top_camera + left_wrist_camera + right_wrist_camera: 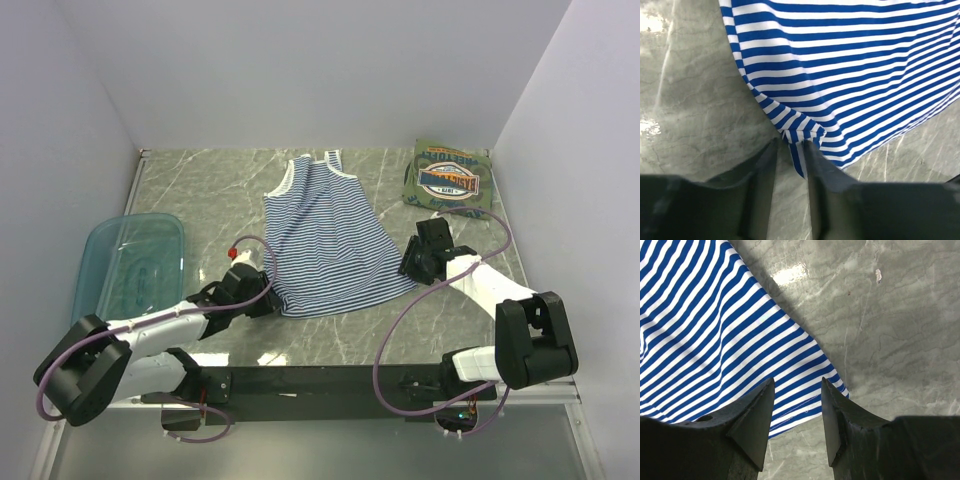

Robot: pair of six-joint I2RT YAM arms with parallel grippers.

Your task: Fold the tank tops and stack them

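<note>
The navy-and-white striped tank top (330, 235) lies spread flat in the middle of the table, straps toward the back. An olive-green tank top (450, 175) with an oval print sits folded at the back right. My left gripper (267, 299) is at the striped top's near left hem corner. In the left wrist view the bunched corner (802, 134) lies between its fingertips (790, 142), the jaws apart with table showing between them. My right gripper (409, 270) hovers open over the near right hem corner (805, 390), both fingertips over the cloth and the corner's tip just outside the right finger.
A translucent teal plastic tub (130, 265) stands at the left edge. White walls close in the back and both sides. Grey marble tabletop (450, 310) shows around the striped top.
</note>
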